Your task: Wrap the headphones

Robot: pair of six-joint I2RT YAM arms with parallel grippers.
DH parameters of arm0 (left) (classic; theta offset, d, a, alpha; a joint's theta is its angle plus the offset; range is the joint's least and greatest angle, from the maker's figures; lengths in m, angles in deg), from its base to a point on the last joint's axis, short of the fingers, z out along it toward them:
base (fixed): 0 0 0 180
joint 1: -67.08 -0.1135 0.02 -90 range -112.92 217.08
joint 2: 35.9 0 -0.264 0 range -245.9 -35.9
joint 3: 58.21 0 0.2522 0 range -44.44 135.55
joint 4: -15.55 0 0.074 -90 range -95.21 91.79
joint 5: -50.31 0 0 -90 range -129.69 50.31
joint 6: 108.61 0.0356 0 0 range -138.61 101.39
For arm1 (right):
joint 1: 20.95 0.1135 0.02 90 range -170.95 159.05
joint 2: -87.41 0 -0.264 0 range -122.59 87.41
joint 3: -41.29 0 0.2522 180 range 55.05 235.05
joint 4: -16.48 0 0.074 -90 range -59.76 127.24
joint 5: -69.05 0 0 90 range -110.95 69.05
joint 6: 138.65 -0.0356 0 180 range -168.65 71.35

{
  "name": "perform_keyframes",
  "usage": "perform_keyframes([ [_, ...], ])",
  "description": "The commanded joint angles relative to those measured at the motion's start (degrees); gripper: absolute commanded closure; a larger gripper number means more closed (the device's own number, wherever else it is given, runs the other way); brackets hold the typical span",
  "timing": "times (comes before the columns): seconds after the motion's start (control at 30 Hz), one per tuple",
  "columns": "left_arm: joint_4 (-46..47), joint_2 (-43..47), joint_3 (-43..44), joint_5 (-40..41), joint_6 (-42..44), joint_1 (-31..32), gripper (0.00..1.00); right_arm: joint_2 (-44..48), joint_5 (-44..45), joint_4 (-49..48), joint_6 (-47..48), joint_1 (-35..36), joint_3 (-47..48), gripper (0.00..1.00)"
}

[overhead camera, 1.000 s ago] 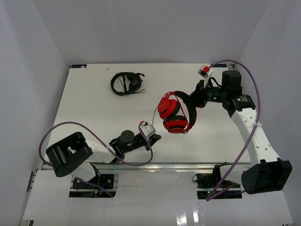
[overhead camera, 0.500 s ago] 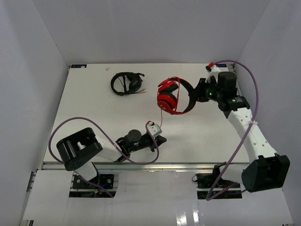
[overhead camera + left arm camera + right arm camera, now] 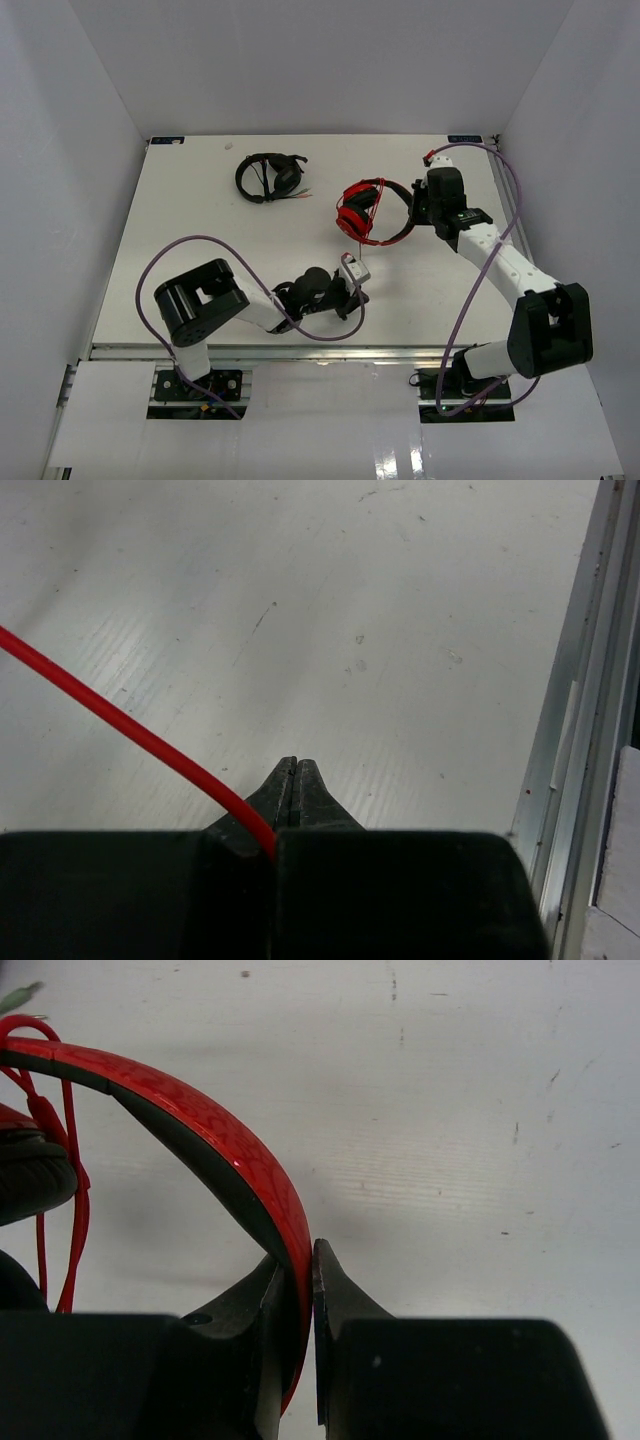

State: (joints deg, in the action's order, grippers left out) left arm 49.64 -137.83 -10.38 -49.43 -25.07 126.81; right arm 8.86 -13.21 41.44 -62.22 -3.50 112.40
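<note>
Red headphones (image 3: pixel 372 212) sit at about 1 o'clock over the tabletop (image 3: pixel 200 240); I cannot tell if they touch it. The right hand (image 3: pixel 297 1257) is pinched tight on the headband (image 3: pixel 200 1120). The left hand (image 3: pixel 295 772), down near 6 o'clock, is squeezed closed on the thin red cable (image 3: pixel 120 725). Black headphones (image 3: pixel 268 177) lie at 11 o'clock.

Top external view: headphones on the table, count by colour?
Glossy red over-ear headphones with thin red cable: 1
Smaller all-black headphones: 1
Total: 2
</note>
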Motion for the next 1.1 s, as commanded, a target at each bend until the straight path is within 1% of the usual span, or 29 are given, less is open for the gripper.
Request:
perform_keyframes([
  [0.0, -4.81, -2.47, 4.22, -0.78, 1.39, -1.12, 1.00, -6.14, 9.77, -12.29, 2.69, 0.51, -0.04, 0.92],
  [0.27, -7.43, -7.69, 9.00, -3.38, -0.47, -6.51, 1.00, -14.31, 11.87, -14.65, 4.60, 0.84, 1.14, 0.92],
  [0.47, -9.91, -8.19, 11.73, -4.14, -1.37, -7.43, 1.00, -18.21, 9.74, -15.24, 5.22, 0.84, 1.46, 0.92],
  [0.53, -11.06, -7.32, 11.61, -4.06, -1.54, -7.50, 1.00, -18.77, 8.78, -15.26, 5.75, 0.92, 1.54, 0.90],
  [0.57, -11.43, -6.52, 11.24, -4.06, -1.54, -7.44, 1.00, -18.90, 8.23, -15.32, 6.30, 0.92, 1.54, 0.86],
  [0.6, -11.58, -6.03, 10.91, -4.12, -1.66, -7.49, 0.97, -19.03, 7.88, -15.33, 6.53, 0.86, 1.54, 0.80],
  [0.67, -13.01, -3.70, 9.67, -3.94, -2.19, -7.52, 0.86, -18.95, 6.36, -15.26, 7.44, 0.56, 1.48, 0.70],
  [0.7, -13.79, -2.46, 9.11, -3.83, -2.38, -7.52, 0.77, -18.66, 5.68, -15.24, 7.77, 0.38, 1.41, 0.65],
  [0.77, -16.22, 0.40, 7.94, -3.96, -2.50, -7.52, 0.60, -17.90, 3.66, -15.24, 8.42, -0.42, 0.88, 0.50],
  [0.8, -16.87, 2.90, 6.74, -4.04, -2.37, -7.45, 0.55, -17.09, 3.17, -15.17, 8.68, -0.76, 0.63, 0.46],
  [0.83, -17.61, 4.76, 5.92, -4.19, -2.26, -7.43, 0.48, -16.36, 2.61, -15.15, 8.87, -1.17, 0.18, 0.39],
  [0.87, -19.19, 6.49, 5.29, -4.23, -2.24, -7.50, 0.42, -15.72, 0.93, -15.15, 9.11, -2.01, -0.15, 0.34],
  [1.0, -24.97, 16.76, 3.15, -3.94, -0.95, -7.43, 0.33, -10.31, -4.67, -13.12, 12.07, -4.11, -0.97, 0.17],
  [1.03, -27.00, 19.69, 2.89, -3.81, -0.70, -7.43, 0.27, -8.53, -5.51, -11.67, 13.15, -4.55, -0.85, 0.15],
  [1.07, -28.97, 22.40, 2.81, -4.03, -0.38, -7.43, 0.21, -6.92, -8.55, -8.78, 16.64, -4.94, -0.36, 0.08],
])
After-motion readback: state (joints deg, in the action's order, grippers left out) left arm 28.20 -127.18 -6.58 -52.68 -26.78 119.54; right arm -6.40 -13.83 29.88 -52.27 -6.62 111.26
